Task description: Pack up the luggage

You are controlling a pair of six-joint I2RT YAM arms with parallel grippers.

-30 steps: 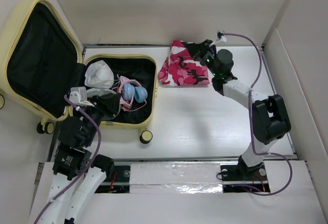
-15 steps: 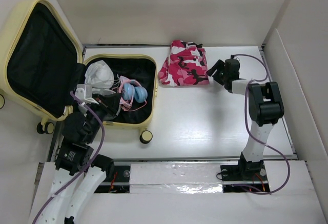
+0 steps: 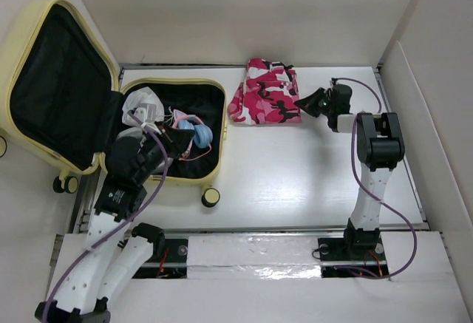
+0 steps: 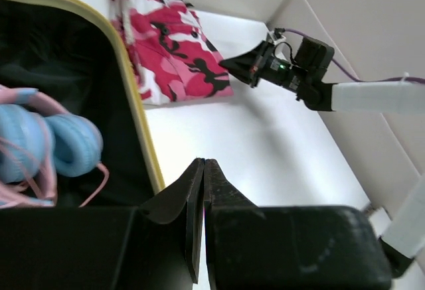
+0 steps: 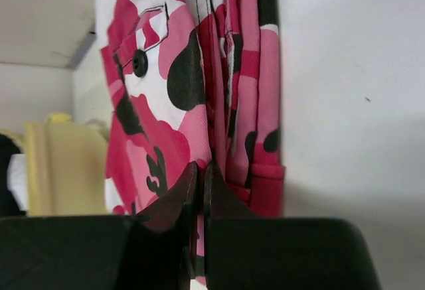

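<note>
The luggage, a pale yellow hard-shell suitcase, lies open at the left with its black-lined lid raised. In its tub lie blue and pink headphones and a white cloth item. A folded pink camouflage garment lies on the table to the right of the luggage. My right gripper is low at the garment's right edge, jaws closed on the fabric. My left gripper hangs shut and empty over the tub, beside the headphones.
White walls close in the table at the back and right. The luggage's wheel sticks out near the front. The right arm's purple cable loops above its wrist. The luggage's yellow rim runs between the headphones and the garment.
The right gripper left the garment's top, swung to its right edge, opened and then closed there. The left gripper closed and moved right over the tub toward the headphones.
</note>
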